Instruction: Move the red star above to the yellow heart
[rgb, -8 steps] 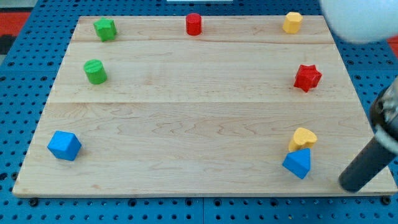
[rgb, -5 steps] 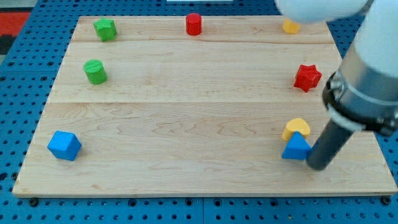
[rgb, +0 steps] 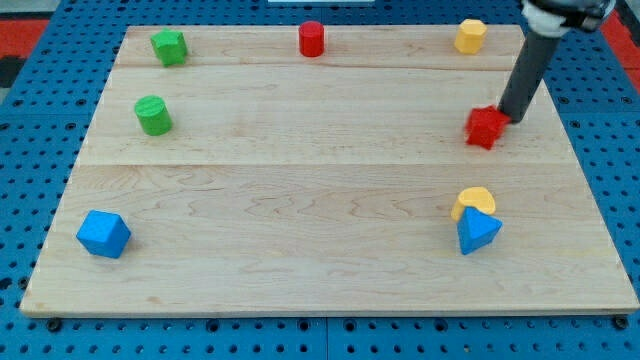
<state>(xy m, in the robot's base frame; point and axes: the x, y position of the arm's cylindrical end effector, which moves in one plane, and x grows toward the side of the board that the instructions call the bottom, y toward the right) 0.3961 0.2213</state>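
Observation:
The red star (rgb: 486, 128) lies on the wooden board (rgb: 320, 170) at the view's right, about halfway up. My tip (rgb: 513, 118) is at the star's upper right edge, touching or nearly touching it. The rod rises from there to the view's top right. The yellow heart (rgb: 474, 202) lies below the star, near the lower right of the board. A blue triangle-shaped block (rgb: 478, 233) touches the heart's lower side.
A yellow block (rgb: 470, 36) sits at the top right, a red cylinder (rgb: 312, 39) at the top middle. A green block (rgb: 169, 46) and a green cylinder (rgb: 153, 115) are at the left. A blue block (rgb: 103, 234) is at the lower left.
The rod swung from the lower right, nudging the blue triangle and yellow heart slightly, then moved up to the red star's upper right. The star has shifted a little left and down.

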